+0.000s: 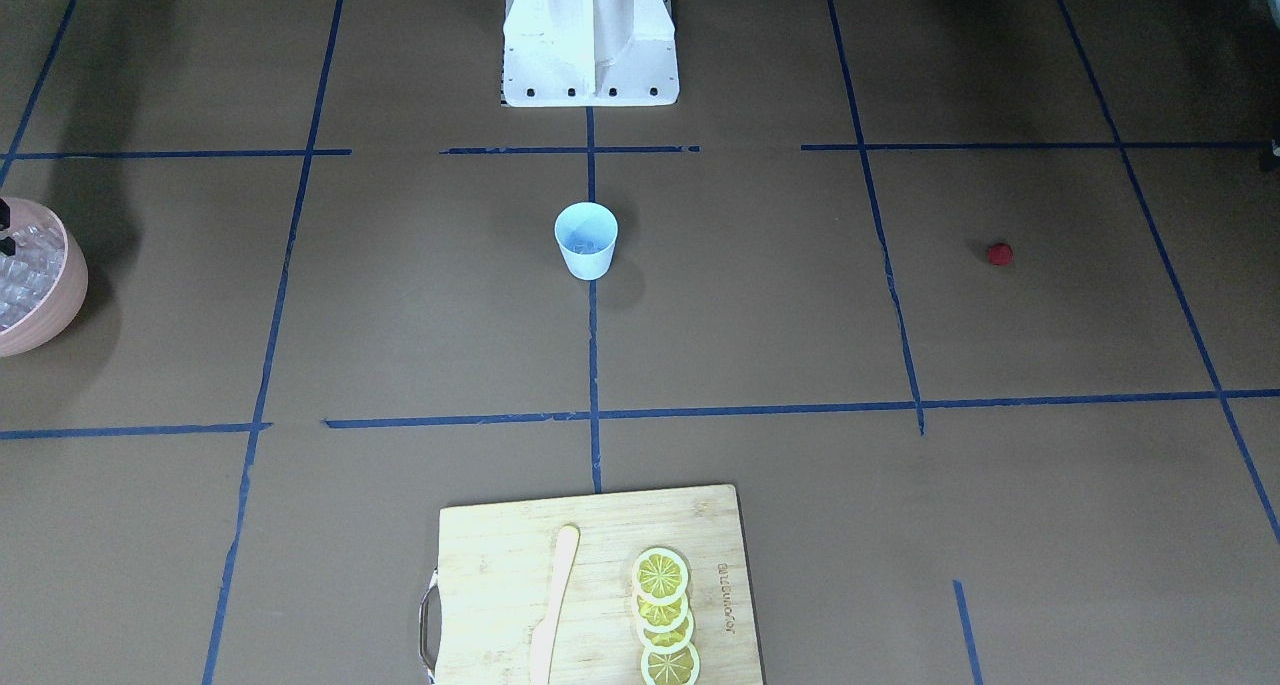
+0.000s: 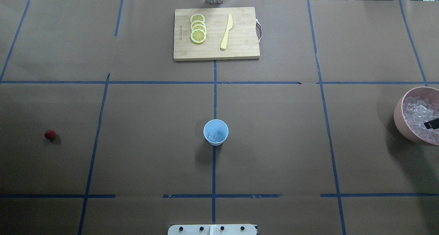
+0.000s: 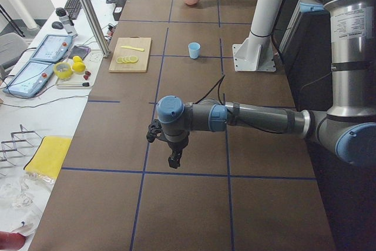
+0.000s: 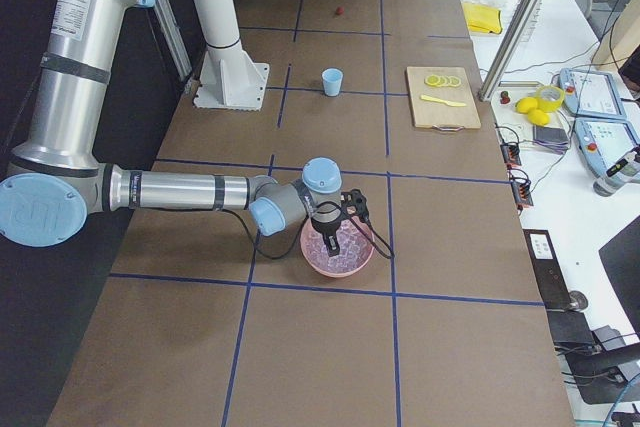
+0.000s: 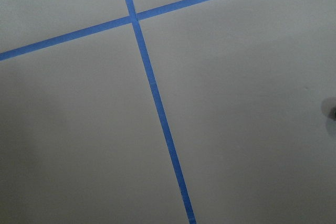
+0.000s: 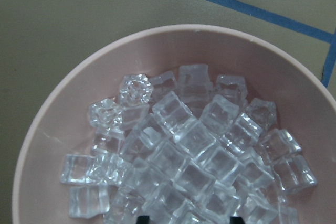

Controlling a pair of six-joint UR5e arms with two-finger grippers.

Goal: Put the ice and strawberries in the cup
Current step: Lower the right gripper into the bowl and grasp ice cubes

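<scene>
Right claw [image 4: 332,239] low over a pink bowl [image 6: 68,103], spread wide, nothing pinched. Two dark tips down by the ice [image 6: 189,145], with clear cubes lying between them. Lots of little glassy cubes heaped in that bowl, out on the right end of the bench [image 2: 274,142].

Left claw [image 3: 174,160] hanging over the bare brown bench at the other end, pointing down. Cannot tell if wide or narrow, too small and far off in the side view. Under its camera only brown bench and crossing blue tape lines [image 5: 157,103].

In the middle of the bench, a small light-blue cup [image 2: 215,132], standing up straight on a blue line. Inside it, at the bottom, what looks like one small clear cube.

Far off on the left side, one tiny dark-red strawberry [image 2: 50,134], all alone on the bench, well apart from the cup and from the bowl.

Across the bench from the robot, a wooden cutting board [image 2: 216,49]. On it, four yellow lemon slices [image 2: 198,28] in a row, each lying partly on the next. Beside them, not touching, a pale wooden knife [image 2: 226,32].
</scene>
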